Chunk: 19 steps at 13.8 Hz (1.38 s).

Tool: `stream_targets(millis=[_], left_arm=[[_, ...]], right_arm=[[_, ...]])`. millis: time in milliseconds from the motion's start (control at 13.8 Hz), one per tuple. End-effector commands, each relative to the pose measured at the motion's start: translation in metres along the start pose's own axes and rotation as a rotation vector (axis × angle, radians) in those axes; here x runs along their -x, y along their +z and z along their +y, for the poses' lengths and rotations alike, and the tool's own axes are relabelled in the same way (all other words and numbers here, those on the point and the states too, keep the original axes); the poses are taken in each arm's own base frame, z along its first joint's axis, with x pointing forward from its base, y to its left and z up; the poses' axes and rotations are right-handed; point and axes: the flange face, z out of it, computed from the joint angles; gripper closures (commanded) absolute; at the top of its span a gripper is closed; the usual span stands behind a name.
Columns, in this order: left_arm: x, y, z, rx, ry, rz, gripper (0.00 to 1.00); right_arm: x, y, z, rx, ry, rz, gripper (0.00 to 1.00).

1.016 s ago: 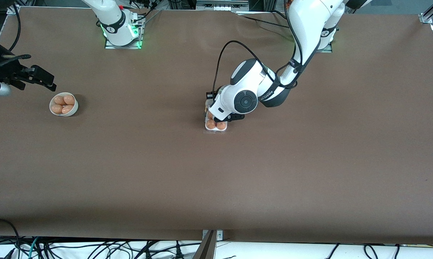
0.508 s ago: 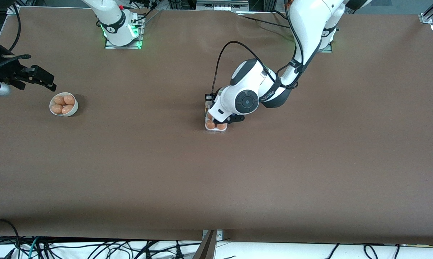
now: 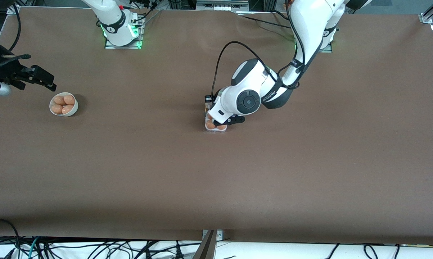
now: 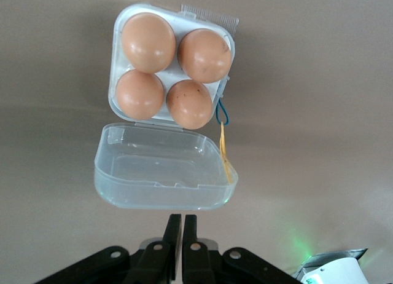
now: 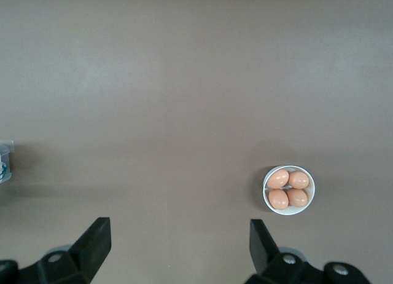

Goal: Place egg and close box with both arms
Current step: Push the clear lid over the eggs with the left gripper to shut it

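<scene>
Four eggs fill the box (image 4: pixel 172 69) at mid-desk, its clear lid (image 4: pixel 163 176) swung open.
The left gripper (image 4: pixel 182 225), fingers pressed together, hangs bent over it; the right gripper (image 5: pixel 178 241), spread wide, waits above the bowl (image 3: pixel 64 105) near the right arm's end.

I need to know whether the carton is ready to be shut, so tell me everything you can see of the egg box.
The box is a small square four-cell carton with a pale tray, and a tan-orange egg sits in each of its cells. Its clear plastic lid hangs open from a hinge on one edge and lies flat on the brown table. It rests mid-table. The left gripper, shut, is over the lid's free edge without touching it.
</scene>
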Motion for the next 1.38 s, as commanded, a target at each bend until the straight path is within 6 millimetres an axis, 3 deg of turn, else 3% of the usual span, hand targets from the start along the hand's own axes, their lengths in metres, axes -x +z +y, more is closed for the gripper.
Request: stream_targets(millis=[0,580,1306], left_arm=[[-0.001,0.003,0.004,-0.011,-0.001,0.003,0.94],[0.002,0.02,0.003,-0.078,0.027,0.025,0.96],[-0.01,0.007,-0.003,-0.082,0.037,0.063,0.95]], right_arm=[[-0.001,-0.004,-0.002,-0.015,0.001,0.004,0.0],[-0.001,-0.003,-0.003,-0.015,-0.001,0.001,0.0],[-0.001,-0.003,-0.003,-0.015,-0.001,0.0,0.0]])
